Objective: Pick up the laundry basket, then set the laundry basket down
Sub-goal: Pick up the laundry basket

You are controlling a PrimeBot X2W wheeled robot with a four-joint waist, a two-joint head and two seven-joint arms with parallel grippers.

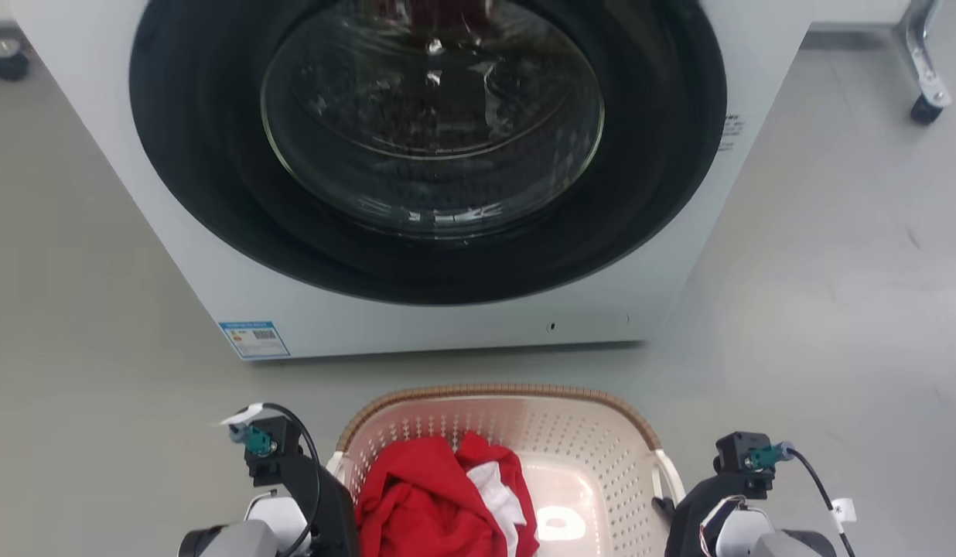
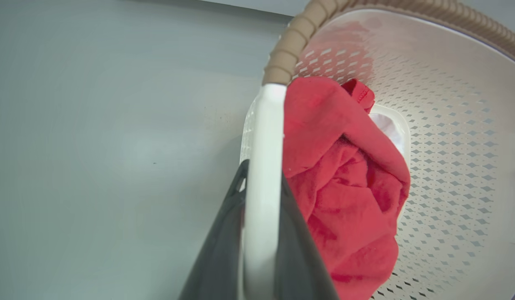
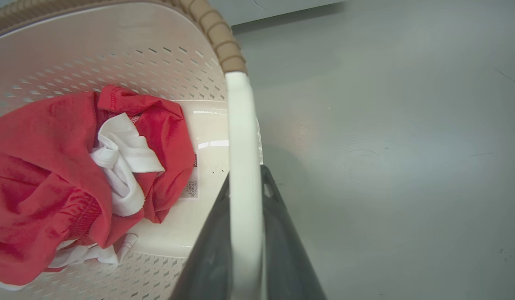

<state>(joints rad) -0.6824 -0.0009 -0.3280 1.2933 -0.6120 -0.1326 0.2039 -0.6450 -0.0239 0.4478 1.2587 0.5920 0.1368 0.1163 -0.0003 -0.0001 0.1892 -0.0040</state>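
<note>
Gripping, left: the left gripper has a dark finger on each side of the white left handle, clamped onto it.
Gripping, right: the right gripper is clamped on the white right handle in the same way.
Risk, slip: the handles are smooth, narrow plastic. If one arm rises faster than the other, the handle will probably slide or twist between the fingers.
Risk, tilt: the load sits toward the left side, so an uneven lift could tip the basket that way.
Risk, set-down: coming down askew could land the basket on one edge.
Contents: a crumpled red garment wrapped around a white cloth. The right part of the basket's bottom is bare.
Basket: the laundry basket, with its brown woven-look rim, sits between both grippers.
Base contact: I cannot tell whether it touches the grey floor.
Surroundings: a white washing machine stands just beyond, with its round door closed.
</note>
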